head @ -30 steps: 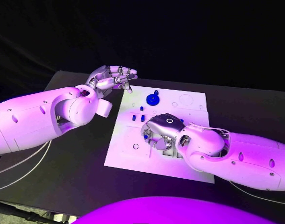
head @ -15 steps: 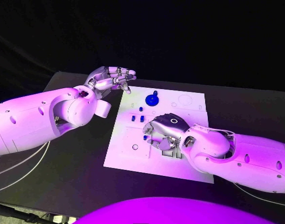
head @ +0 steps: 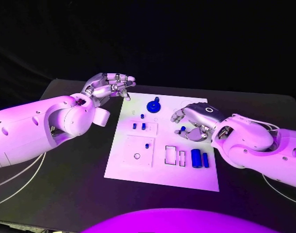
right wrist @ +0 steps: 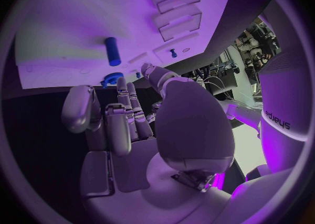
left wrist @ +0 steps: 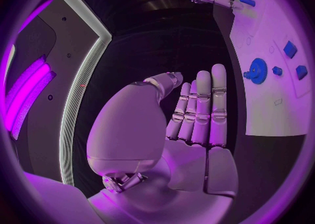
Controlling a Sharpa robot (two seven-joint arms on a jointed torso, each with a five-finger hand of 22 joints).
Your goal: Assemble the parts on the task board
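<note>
Fingers of my right hand point(head: 195, 122) curl loosely above the task board point(head: 163, 170), holding nothing I can make out. My left hand point(head: 108, 86) hovers off the board's far corner, fingers together, empty. Blue parts point(head: 196, 158) lie on the board, a blue gear point(head: 154, 104) among them.

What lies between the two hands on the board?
In the head view, the blue gear stands on the board between the left hand and the right hand.
</note>
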